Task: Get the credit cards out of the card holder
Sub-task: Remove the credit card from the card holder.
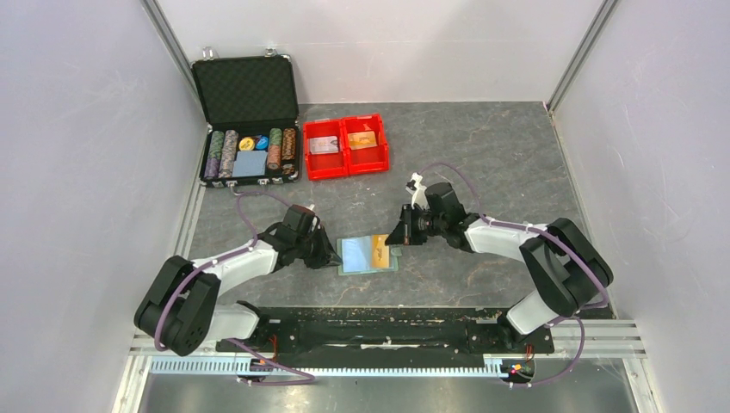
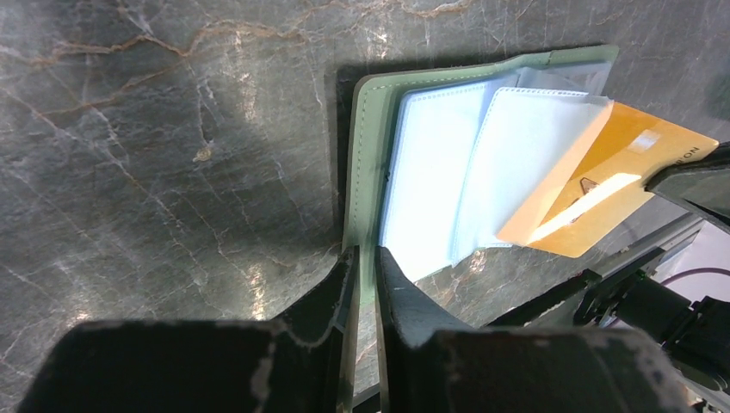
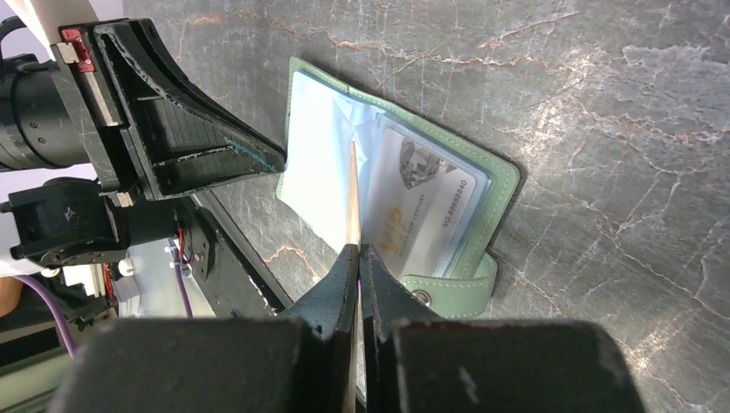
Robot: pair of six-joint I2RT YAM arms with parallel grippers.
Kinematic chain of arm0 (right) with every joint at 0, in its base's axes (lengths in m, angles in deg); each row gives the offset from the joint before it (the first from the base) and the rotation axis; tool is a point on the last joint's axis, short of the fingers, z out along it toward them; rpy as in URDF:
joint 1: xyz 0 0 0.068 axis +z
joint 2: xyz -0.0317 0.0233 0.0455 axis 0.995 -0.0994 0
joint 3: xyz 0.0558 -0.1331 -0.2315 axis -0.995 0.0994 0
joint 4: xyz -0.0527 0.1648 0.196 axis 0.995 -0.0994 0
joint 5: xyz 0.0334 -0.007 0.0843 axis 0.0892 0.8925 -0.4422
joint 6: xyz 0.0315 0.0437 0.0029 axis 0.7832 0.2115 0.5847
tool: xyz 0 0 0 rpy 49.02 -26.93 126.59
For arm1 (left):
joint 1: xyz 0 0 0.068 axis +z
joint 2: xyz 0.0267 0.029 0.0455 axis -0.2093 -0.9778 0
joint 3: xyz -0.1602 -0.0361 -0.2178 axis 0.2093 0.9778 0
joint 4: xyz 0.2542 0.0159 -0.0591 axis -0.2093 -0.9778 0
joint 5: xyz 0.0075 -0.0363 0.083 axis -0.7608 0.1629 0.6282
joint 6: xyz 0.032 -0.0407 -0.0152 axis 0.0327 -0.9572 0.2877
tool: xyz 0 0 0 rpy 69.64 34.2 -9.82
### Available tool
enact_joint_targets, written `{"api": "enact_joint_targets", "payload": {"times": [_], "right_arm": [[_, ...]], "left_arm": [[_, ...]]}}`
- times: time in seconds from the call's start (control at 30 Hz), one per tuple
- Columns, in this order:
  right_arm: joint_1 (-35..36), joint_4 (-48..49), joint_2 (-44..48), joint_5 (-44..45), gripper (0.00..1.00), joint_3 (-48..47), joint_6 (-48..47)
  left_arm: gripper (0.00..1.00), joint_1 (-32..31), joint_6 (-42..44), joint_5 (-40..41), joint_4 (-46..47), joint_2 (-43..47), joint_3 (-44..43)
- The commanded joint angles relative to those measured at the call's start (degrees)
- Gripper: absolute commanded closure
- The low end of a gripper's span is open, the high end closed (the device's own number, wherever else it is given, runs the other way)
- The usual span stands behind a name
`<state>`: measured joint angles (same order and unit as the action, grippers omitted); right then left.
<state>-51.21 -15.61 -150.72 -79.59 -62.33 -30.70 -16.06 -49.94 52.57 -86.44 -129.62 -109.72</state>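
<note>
The grey-green card holder (image 1: 355, 254) lies open on the table between the arms, pale blue pockets up. My left gripper (image 1: 332, 256) is shut on its left edge; the left wrist view shows the jaws (image 2: 368, 260) pinching the green border (image 2: 366, 146). My right gripper (image 1: 399, 238) is shut on the orange credit card (image 1: 381, 248), which sticks partway out of a pocket (image 2: 603, 185). In the right wrist view this card is edge-on (image 3: 353, 194) between the closed jaws (image 3: 358, 255). The whitish-grey printed card (image 3: 423, 215) sits in the holder's right clear pocket.
A red two-compartment bin (image 1: 345, 161) stands behind the holder with a card-like item in each half. An open black poker-chip case (image 1: 248, 95) stands at the back left. The holder's snap strap (image 3: 448, 284) lies beside my right fingers.
</note>
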Motion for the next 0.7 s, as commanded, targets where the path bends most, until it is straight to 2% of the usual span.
{"api": "enact_joint_targets", "payload": {"times": [0.0,0.1,0.37,0.5,0.67], "right_arm": [[-0.6,-2.6,2.7,-2.2,1.0,-2.6,-3.1],[-0.9,-3.4,3.8,-3.3,1.0,-3.6,-4.2],[-1.0,-5.7,4.5,-8.2,1.0,-6.9,-6.2],[-0.9,-8.2,5.1,-11.3,1.0,-9.1,-10.1],[-0.9,-10.7,5.4,-18.3,1.0,-9.5,-14.4]], "left_arm": [[0.81,-0.2,1.0,-0.7,-2.6,1.2,-0.3],[0.78,-0.2,1.2,-2.3,-3.3,2.6,-1.2],[0.55,-0.2,3.3,-2.7,-10.3,11.9,-8.4],[0.52,-0.1,4.8,-2.5,-10.6,14.7,-10.1],[0.49,-0.2,8.4,-7.7,-10.6,15.5,-12.4]]}}
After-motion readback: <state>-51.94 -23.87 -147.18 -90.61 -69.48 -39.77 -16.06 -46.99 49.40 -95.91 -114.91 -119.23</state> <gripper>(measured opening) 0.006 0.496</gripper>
